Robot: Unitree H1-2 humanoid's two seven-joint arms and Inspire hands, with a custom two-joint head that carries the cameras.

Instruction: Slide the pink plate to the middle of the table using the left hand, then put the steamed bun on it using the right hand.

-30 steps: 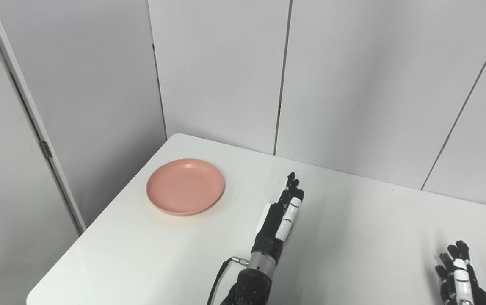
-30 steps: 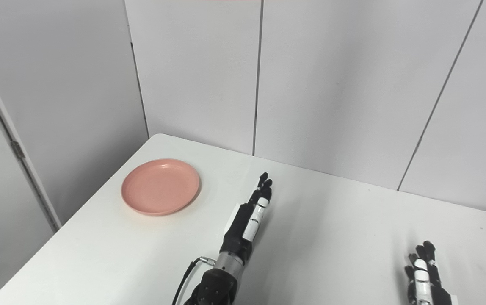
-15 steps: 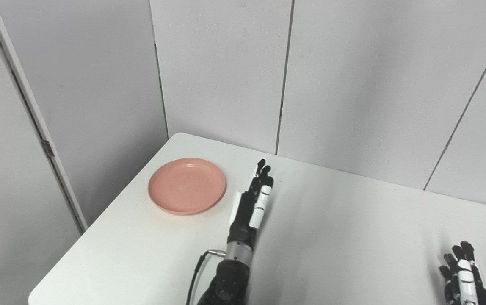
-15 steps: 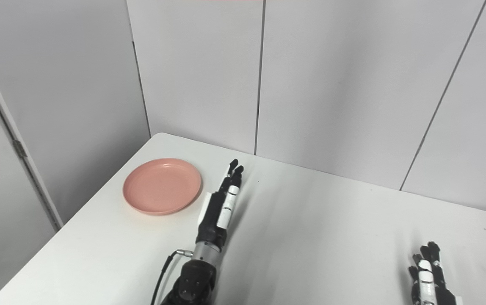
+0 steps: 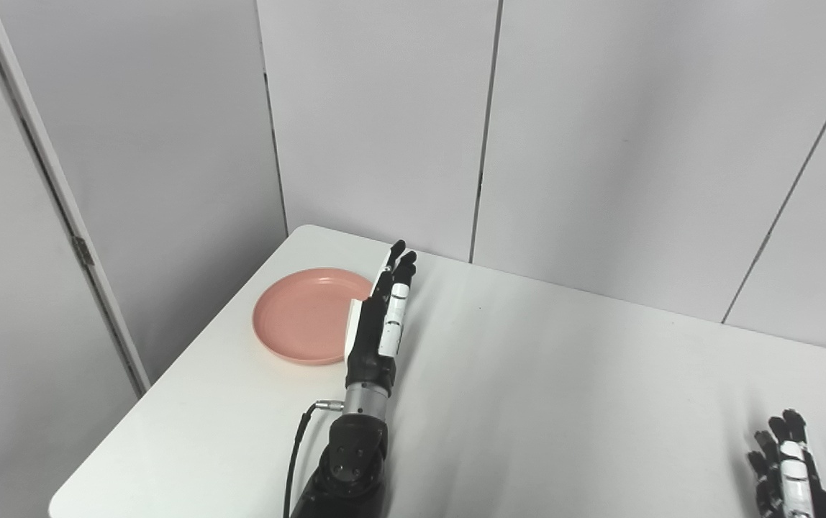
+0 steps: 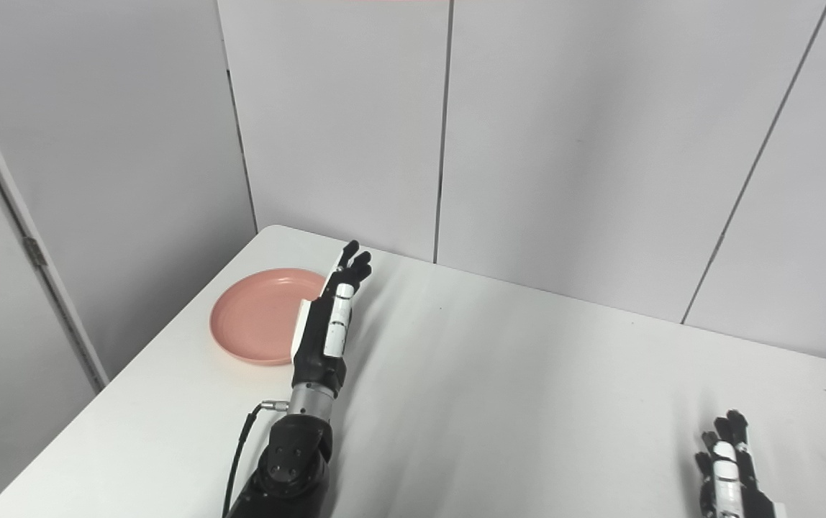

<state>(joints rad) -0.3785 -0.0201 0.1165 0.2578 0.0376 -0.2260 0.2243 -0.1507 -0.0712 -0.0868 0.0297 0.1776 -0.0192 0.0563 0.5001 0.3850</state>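
left hand (image 5: 379, 324) hiding pink plate (image 5: 303, 315) edge

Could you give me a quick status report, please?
Left hand open, beside round pink plate. Right hand idle near table edge. Steamed bun not visible. Nothing obstructing.

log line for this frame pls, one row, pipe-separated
phase: reach for plate | left hand: open, at right rim of pink plate | right hand: idle at near right | bun: not in view
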